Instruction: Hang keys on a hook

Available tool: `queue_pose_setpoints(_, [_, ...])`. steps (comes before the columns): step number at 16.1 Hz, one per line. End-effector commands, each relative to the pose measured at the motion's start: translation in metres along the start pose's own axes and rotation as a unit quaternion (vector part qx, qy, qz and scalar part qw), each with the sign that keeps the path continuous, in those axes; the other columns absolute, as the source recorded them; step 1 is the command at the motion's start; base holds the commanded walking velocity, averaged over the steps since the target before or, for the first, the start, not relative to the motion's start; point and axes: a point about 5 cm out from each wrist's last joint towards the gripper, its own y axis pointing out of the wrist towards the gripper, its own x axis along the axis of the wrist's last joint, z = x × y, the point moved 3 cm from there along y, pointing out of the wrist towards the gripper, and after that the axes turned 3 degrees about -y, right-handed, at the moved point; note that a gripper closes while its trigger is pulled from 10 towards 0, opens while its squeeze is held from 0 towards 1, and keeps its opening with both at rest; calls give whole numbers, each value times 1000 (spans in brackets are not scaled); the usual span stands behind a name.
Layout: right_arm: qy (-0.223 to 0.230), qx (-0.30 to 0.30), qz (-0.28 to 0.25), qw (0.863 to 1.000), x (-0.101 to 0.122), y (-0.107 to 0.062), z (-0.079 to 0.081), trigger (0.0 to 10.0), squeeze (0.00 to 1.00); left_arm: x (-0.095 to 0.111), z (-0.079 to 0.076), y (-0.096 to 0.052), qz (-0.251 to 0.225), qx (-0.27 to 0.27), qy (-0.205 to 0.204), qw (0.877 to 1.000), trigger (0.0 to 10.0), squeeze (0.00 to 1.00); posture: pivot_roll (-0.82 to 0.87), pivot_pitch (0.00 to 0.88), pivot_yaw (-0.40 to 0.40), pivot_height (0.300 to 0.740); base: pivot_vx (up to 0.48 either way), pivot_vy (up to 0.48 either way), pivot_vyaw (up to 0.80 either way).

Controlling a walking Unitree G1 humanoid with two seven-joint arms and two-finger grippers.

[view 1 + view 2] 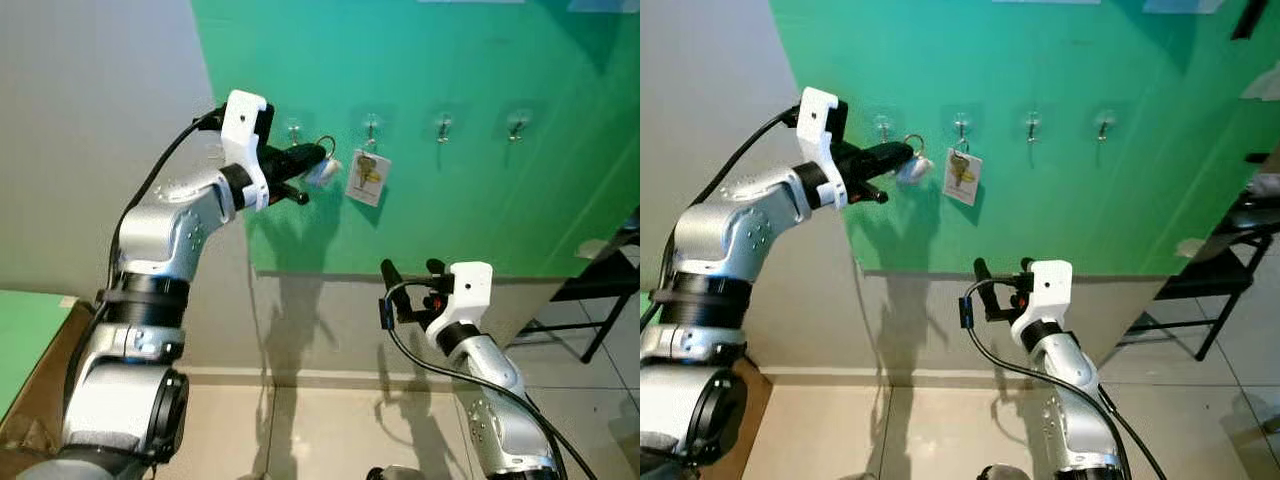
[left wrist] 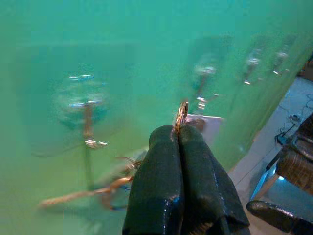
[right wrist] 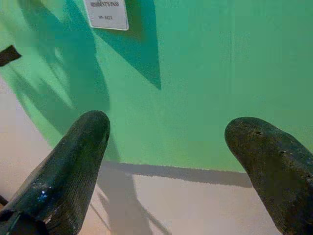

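The left gripper [image 1: 318, 160] is raised against the green wall panel [image 1: 480, 200], its fingers [image 2: 171, 181] pressed together on a brass key ring [image 2: 181, 114]. From the head views the ring [image 1: 326, 142] stands just right of the leftmost hook [image 1: 293, 130] and left of the second hook [image 1: 371, 128], with a pale tag [image 1: 322, 172] hanging below the fingertips. The left wrist view adds what the head views cannot: the ring is pinched edge-on at the very tips, the leftmost hook [image 2: 88, 117] sits off to one side of it and apart from it, blurred, and loose keys [image 2: 115, 186] dangle beside the fingers.

The second hook already carries a white tagged key set [image 1: 367, 177]. Two more hooks [image 1: 444, 126] and [image 1: 516, 126] stand bare farther right along the same row.

The right gripper [image 1: 408, 270] is held low, near the panel's bottom edge, well apart from the hooks. The right wrist view shows its fingers [image 3: 73, 171] spread wide with nothing between them, facing the green panel and the beige wall below it, with the white tag [image 3: 106, 13] higher up.

A black-framed stand [image 1: 600, 290] occupies the far right; a cardboard box [image 1: 40, 390] sits at the near left.
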Motion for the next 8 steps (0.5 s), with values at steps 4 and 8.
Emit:
queue_pose_setpoints(4, [4,-4,1,1000,0,2,-1,10000,0,6,-2,0,-8,-18,-21,1000,10000,0,-72,0,38,740,0,0,0])
queue_pose_setpoints(8, [4,1,13,1000,-5,-1,0,10000,0,4,-6,-7,-10,-25,-28,999,10000,0,-58,0,22,740,0,0,0])
